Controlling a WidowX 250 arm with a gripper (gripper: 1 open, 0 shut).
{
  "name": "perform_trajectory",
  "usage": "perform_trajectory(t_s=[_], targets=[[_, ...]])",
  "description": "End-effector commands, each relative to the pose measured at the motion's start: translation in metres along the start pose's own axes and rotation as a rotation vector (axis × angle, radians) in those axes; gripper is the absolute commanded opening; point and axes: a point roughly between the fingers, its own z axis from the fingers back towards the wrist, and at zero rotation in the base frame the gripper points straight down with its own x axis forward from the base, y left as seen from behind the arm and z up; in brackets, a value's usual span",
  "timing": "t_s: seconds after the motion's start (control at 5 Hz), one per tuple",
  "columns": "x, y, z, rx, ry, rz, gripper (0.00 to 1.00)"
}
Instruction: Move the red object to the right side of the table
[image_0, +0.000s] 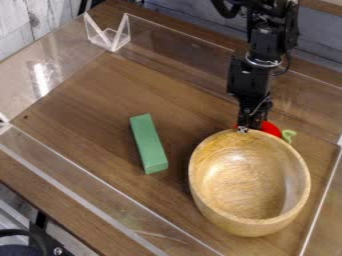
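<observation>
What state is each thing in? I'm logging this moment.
end effector: pointing down, closed on the red object
red object: gripped, low at the table, just behind the wooden bowl
wooden bowl: upright, empty
green block: lying flat, untouched

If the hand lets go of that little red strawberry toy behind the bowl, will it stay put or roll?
The strawberry toy looks small and rounded, so it may roll a little once released. It sits close behind the wooden bowl, whose rim would likely stop a roll toward the camera. It seems light, so the hand could nudge it when pulling away.
</observation>
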Motion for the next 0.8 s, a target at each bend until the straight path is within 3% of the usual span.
perform_trajectory(t_s=[0.0,0.2,0.6], targets=[[0.0,-0.003,0.016,-0.017,0.016,-0.063,0.0],[0.009,-0.005,0.023,-0.004,0.02,-0.102,0.0],[0.006,-0.005,0.03,0.009,0.031,-0.124,0.0]])
